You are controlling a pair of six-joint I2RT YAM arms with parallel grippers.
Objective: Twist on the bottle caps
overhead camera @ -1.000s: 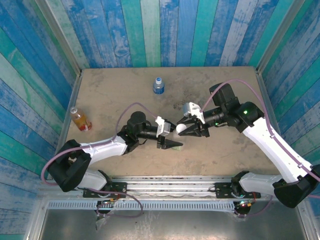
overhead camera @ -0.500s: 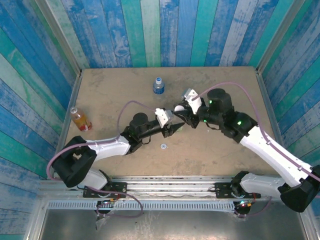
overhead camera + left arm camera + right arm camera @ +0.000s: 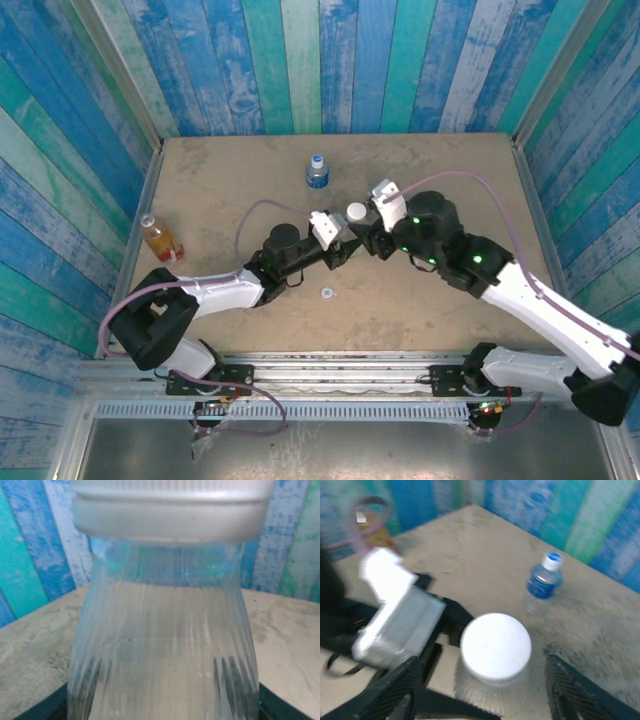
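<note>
In the top view my left gripper point(image 3: 347, 250) is shut on a clear ribbed bottle point(image 3: 352, 232) at the table's middle. In the left wrist view that bottle point(image 3: 165, 645) stands close up between the dark jaws, and a white cap point(image 3: 170, 510) sits on its neck. My right gripper point(image 3: 487, 682) is open around the cap point(image 3: 495, 647), with both fingers point(image 3: 395, 690) standing clear of it. A bottle with a blue label and blue cap point(image 3: 317, 172) stands farther back. A bottle of orange liquid point(image 3: 160, 240) stands at the left edge. A small pale round cap point(image 3: 326, 292) lies on the table.
Blue and green plank walls point(image 3: 300, 60) close in the table on three sides. The two arms meet over the middle. Bare tabletop point(image 3: 460, 170) lies at the back right and along the front edge.
Both grippers moved away from the near edge and met over the middle. The right gripper, shut on the white cap before, has opened off it. The small cap on the table came into view.
</note>
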